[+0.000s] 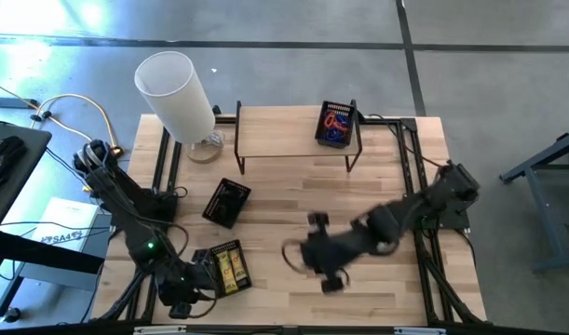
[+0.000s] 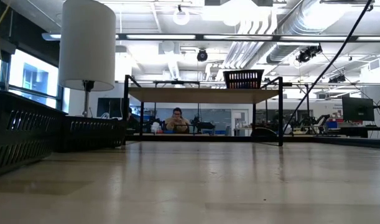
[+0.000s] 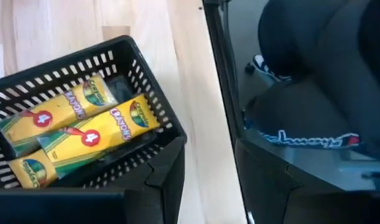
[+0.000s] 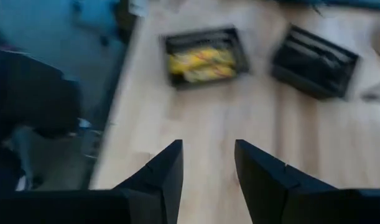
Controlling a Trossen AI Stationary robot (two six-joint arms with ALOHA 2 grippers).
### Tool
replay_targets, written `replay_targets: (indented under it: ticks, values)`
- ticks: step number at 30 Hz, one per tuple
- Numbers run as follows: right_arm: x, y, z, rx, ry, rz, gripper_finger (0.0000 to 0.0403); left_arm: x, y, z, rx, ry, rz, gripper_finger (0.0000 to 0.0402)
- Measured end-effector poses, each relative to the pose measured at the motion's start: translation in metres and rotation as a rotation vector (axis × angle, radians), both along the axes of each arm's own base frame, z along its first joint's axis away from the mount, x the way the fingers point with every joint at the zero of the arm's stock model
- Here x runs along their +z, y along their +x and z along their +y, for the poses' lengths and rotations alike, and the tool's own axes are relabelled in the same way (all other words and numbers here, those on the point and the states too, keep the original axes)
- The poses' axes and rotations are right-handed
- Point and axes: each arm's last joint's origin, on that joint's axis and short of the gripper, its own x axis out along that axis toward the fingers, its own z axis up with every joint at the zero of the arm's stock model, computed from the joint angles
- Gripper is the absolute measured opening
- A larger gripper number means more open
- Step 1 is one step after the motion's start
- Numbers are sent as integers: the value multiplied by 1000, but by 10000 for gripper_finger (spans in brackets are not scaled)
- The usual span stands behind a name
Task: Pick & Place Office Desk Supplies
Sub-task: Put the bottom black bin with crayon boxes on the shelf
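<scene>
Yellow rectangular packets lie in a black mesh basket near the table's near-left corner; the right wrist view shows these packets too. Red and blue loop bands fill a small black basket on the far wooden shelf. A second black basket sits left of centre. My right gripper hovers open over bare wood in the near middle, and its fingers hold nothing. My left gripper moves at the near-left corner beside the packet basket.
A tall white cylinder lamp stands at the far-left corner. The shelf's legs stand on the far half of the table. Bare wood lies between the shelf and my right arm. A person sits in the room beyond.
</scene>
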Motion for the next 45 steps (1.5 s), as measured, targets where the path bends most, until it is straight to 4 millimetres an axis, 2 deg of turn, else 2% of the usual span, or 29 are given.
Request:
replay_targets:
  ticks: [8, 15, 20, 25, 34, 45]
  values:
    - [-25, -23, 64, 164, 35, -84, 133, -18, 32, -15, -20, 42, -28, 138]
    - [-56, -36, 90, 216, 32, -102, 133, -31, 66, -17, 60, -56, 146, 138]
    - [-77, -39, 94, 231, 34, -100, 133, -48, 75, -6, 135, 16, 245, 138]
    - [-90, -40, 93, 205, 54, -83, 133, -50, 76, 1, 201, 36, 277, 138]
    - [-97, -42, 95, 184, 83, -84, 133, -49, 68, -10, 181, 54, 233, 138]
    - [-96, -41, 96, 183, 92, -101, 133, -72, 70, -18, 168, 124, 263, 138]
